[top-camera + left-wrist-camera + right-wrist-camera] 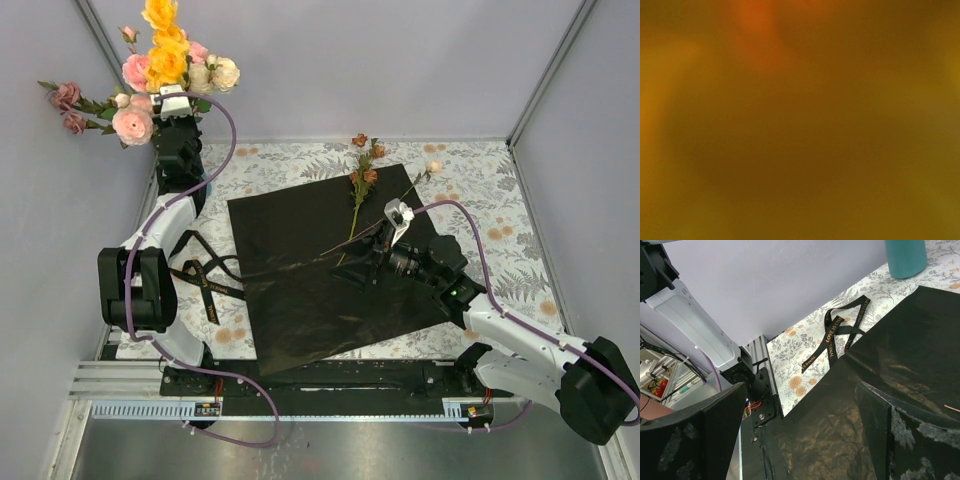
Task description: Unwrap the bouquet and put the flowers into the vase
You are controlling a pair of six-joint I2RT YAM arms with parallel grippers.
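The left tool (170,92) sits high in the far left corner, with the main bunch of flowers (165,60) fanning out just above it. An orange-yellow blur, likely a bloom against the lens, fills its wrist view, so I cannot tell whether it is clenched or released. The vase (905,257) stands beyond the right tool (358,268), past the ribbon (205,285). That tool hangs released, fingers (695,440) spread and empty, high over the black paper (300,300). It is probably lined up for the two stems (357,200) lying just ahead of it.

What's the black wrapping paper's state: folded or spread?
Spread: the black wrapping paper lies open and roughly flat on the floral tablecloth, with the ribbon loose beside its left edge.
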